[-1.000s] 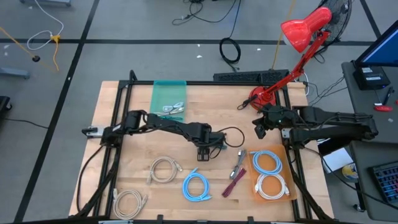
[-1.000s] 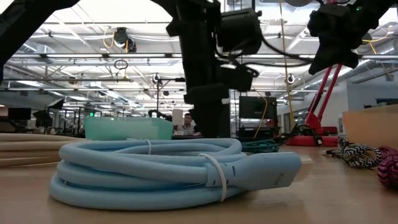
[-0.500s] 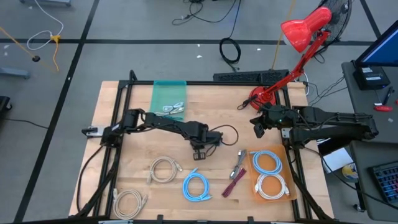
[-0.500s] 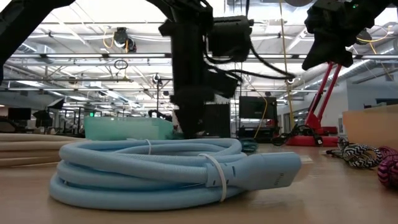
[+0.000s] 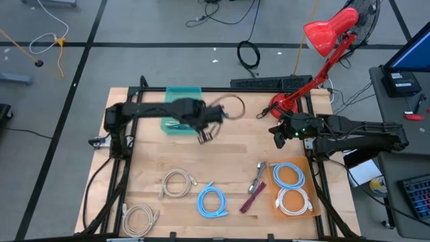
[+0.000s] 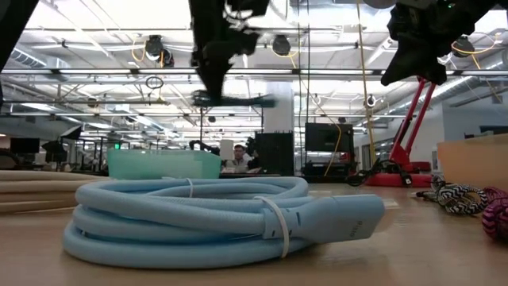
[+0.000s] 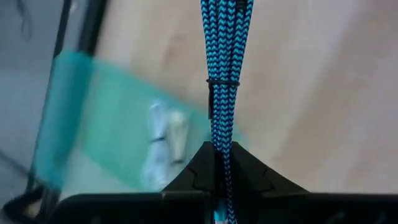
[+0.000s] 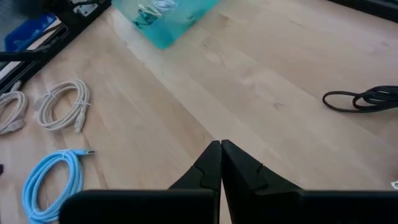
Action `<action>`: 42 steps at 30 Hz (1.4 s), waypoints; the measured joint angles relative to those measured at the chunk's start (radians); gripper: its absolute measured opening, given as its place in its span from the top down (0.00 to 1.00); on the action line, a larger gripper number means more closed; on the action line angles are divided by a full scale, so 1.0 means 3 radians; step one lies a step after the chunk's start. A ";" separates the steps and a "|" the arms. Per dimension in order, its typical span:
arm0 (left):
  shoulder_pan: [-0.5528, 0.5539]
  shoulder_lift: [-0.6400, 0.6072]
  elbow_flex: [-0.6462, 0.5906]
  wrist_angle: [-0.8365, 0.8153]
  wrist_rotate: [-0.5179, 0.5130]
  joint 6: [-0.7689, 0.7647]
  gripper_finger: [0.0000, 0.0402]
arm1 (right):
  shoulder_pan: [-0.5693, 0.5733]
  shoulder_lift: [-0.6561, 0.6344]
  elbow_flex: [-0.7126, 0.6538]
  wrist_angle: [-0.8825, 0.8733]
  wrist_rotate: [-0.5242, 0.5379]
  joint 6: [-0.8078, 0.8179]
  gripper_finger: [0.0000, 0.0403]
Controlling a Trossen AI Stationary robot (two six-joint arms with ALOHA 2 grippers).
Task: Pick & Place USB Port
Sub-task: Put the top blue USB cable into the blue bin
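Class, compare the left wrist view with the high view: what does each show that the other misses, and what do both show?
Only the left wrist view shows the black-and-blue braided cable clamped between the left gripper fingers. Only the high view shows the orange tray, the red lamp, the waiting right gripper and coiled cables on the table. Both show the teal bin and the wooden table.

The right gripper (image 8: pixel 221 163) shows its two dark fingers pressed together into a point above the bare wooden table (image 8: pixel 261 81). Beyond them a teal bin (image 8: pixel 163 18) sits on the table, with pale cables inside it. A light blue coiled cable (image 8: pixel 53 180) lies on the wood, its plug end sticking out. Near it is a beige coiled cable (image 8: pixel 62 102), and another pale coil (image 8: pixel 11 111) is cut off by the picture's edge. Well apart from these, a black cable (image 8: pixel 364 98) lies in a loose loop.
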 joint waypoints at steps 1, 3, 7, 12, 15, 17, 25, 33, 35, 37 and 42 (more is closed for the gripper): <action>0.0099 -0.0014 -0.0002 -0.0031 0.0001 0.0000 0.95 | -0.0001 0.0000 0.0000 0.0001 -0.0033 0.0000 1.00; 0.0294 -0.0022 -0.0001 -0.0103 0.0002 0.0000 0.95 | 0.0001 0.0001 0.0000 0.0000 -0.0050 0.0016 1.00; 0.0684 -0.0013 -0.0046 -0.0173 0.0054 -0.0006 0.95 | 0.0001 0.0001 0.0000 0.0000 -0.0120 0.0059 1.00; 0.1180 -0.0012 -0.0209 -0.0163 0.0217 -0.0050 0.95 | 0.0001 0.0001 0.0000 0.0000 -0.0135 0.0073 1.00; 0.1429 -0.0012 -0.0330 -0.0156 0.0313 0.0036 0.95 | 0.0001 0.0000 0.0000 0.0000 -0.0135 0.0072 1.00; 0.1552 -0.0013 -0.0439 -0.0152 0.0331 0.0104 0.95 | 0.0001 0.0001 0.0000 0.0000 -0.0132 0.0073 1.00; 0.1850 -0.0012 -0.0943 0.0115 0.0399 0.0637 0.95 | 0.0001 0.0000 0.0000 -0.0002 -0.0124 0.0098 1.00; 0.1865 -0.0012 -0.1235 0.0579 0.0520 0.1471 0.95 | 0.0001 0.0000 0.0000 -0.0002 -0.0124 0.0160 1.00; 0.1843 -0.0012 -0.1234 0.0668 0.0526 0.1671 0.95 | 0.0001 0.0000 0.0000 -0.0002 -0.0123 0.0159 1.00; 0.1821 -0.0012 -0.1234 0.0732 0.0498 0.1867 0.95 | 0.0000 0.0000 0.0000 -0.0002 -0.0110 0.0159 1.00; 0.1820 -0.0012 -0.1234 0.0825 0.0500 0.2283 0.95 | 0.0000 0.0000 0.0000 -0.0002 -0.0035 0.0180 1.00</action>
